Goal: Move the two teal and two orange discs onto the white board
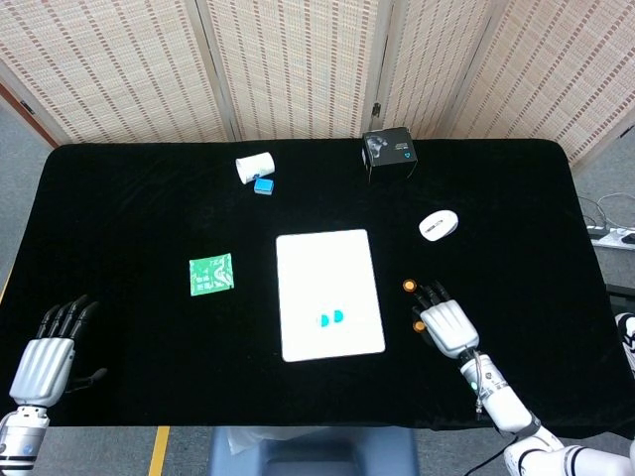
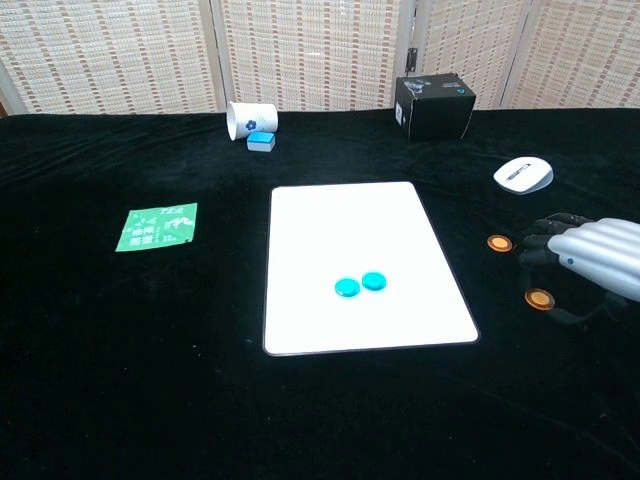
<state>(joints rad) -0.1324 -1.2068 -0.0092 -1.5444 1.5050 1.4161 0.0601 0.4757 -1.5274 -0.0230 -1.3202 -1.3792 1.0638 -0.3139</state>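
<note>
Two round teal discs [image 2: 360,284] lay side by side on the flat white rectangular board [image 2: 350,225]. Two round orange discs [image 2: 539,298] lay on the black-covered desk [image 2: 150,330] right of it, beside the right hand [image 2: 590,262], whose fingers [image 2: 545,243] were spread, holding nothing. The left hand [image 1: 45,359] rested at the near left edge, fingers apart and empty.

Open black bench [image 2: 300,420] between right hand [image 2: 590,258] and white board [image 2: 350,240], broken only by two orange discs [image 2: 538,298]. Mouse [image 2: 522,174] and black box [image 2: 434,105] crowding the far right.
</note>
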